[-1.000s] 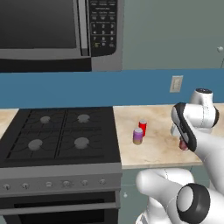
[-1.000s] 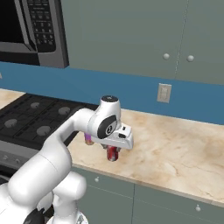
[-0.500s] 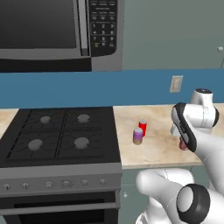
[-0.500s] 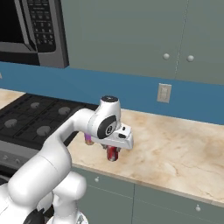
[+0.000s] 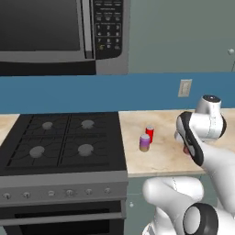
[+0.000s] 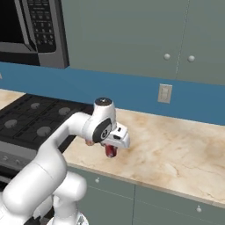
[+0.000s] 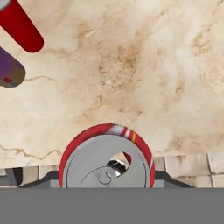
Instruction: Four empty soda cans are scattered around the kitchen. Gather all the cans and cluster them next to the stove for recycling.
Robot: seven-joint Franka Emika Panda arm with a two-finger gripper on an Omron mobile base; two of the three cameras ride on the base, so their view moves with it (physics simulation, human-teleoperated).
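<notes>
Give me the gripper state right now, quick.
Gripper: shut on a red can, held over the counter.

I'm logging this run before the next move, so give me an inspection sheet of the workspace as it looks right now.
Surface: beige marble counter, right of the stove.
Job's things: red can and purple can stand upright, close together beside the stove; a third can, red with a silver top, sits in the gripper.
Clutter: nothing seen.
Grippers: gripper shut on the third can, low over the counter, apart from the two standing cans.
Cables: nothing seen.
Surroundings: microwave above the stove, wall outlet on the blue wall, grey-green cabinets.
</notes>
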